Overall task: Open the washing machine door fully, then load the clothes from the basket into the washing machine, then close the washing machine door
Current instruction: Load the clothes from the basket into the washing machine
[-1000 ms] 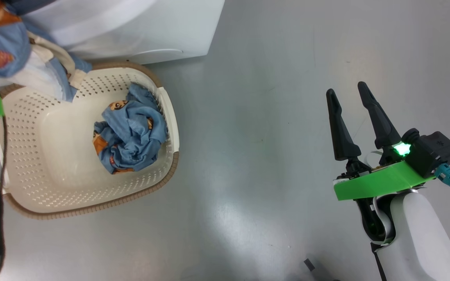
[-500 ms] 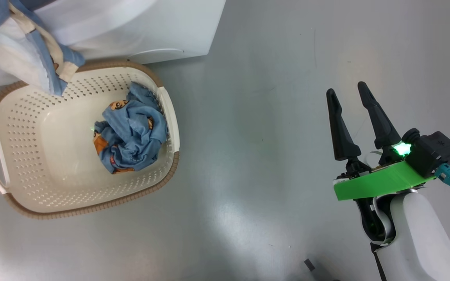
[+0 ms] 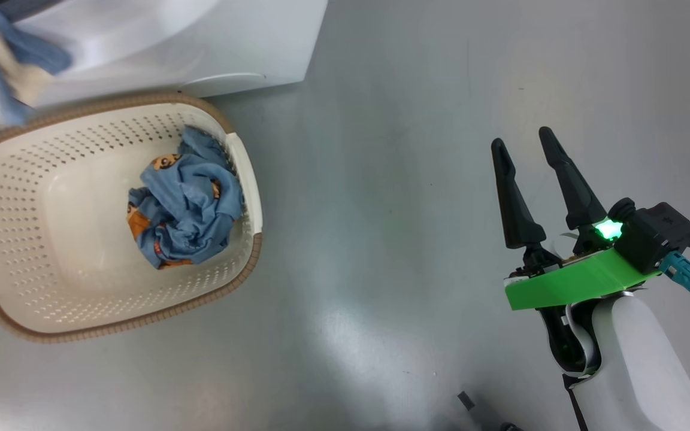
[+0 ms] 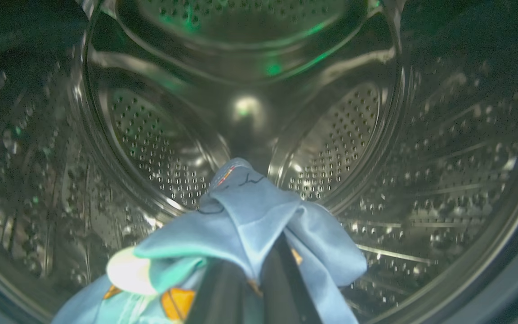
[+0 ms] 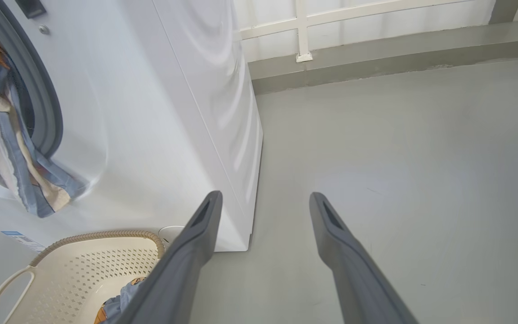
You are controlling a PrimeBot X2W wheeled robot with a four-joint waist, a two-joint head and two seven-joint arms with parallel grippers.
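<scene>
Now your basket (image 3: 248,179), well left of your wide-open right jaws, holds one clothes bundle (image 3: 183,215); the left wrist view shows your left jaws clamping the other bundle (image 4: 250,211) inside the drum (image 4: 151,135).

Washing machine (image 3: 231,42): stood on the floor (image 3: 393,179), directly behind the basket (image 3: 254,251).
Basket: set just before the machine's front, at the robot's left.
Loose bundle (image 3: 183,215): laid in the basket, against its right wall.
Held bundle (image 4: 250,211): pinched in the left gripper (image 4: 256,270) inside the drum (image 4: 151,135), its tail draped out over the gasket (image 5: 50,121).
Right gripper (image 3: 524,143): held over bare floor, well apart from the basket, to its right.
</scene>
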